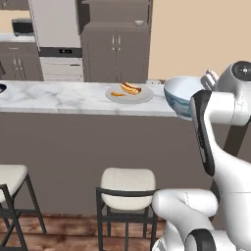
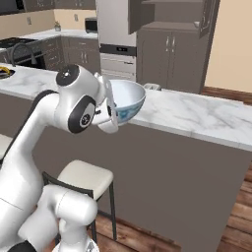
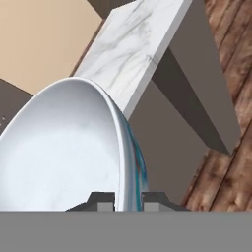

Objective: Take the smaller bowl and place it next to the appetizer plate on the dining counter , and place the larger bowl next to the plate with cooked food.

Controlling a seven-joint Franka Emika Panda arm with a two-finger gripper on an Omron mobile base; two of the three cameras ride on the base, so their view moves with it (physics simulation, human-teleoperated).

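Note:
The larger bowl (image 1: 179, 95), white with a blue-green pattern, hangs just off the front edge of the dining counter (image 1: 59, 98), near its right end. My gripper (image 3: 129, 199) is shut on the bowl's rim (image 3: 125, 147), one finger inside and one outside. Seen from the right, the bowl (image 2: 127, 101) juts out from my gripper (image 2: 112, 102). The plate with cooked food (image 1: 130, 93) lies on the counter a little left of the bowl. The dark appetizer plate (image 2: 5, 72) with yellow food sits at the counter's far left. The smaller bowl is on the far cabinets beyond the counter.
Two cushioned stools (image 1: 126, 188) (image 1: 10, 179) stand against the counter's front below the bowl and to the left. Beyond the counter are grey-brown cabinets (image 1: 115, 49) and an oven (image 1: 61, 61). The marble top (image 2: 197, 115) runs on to the right of the bowl.

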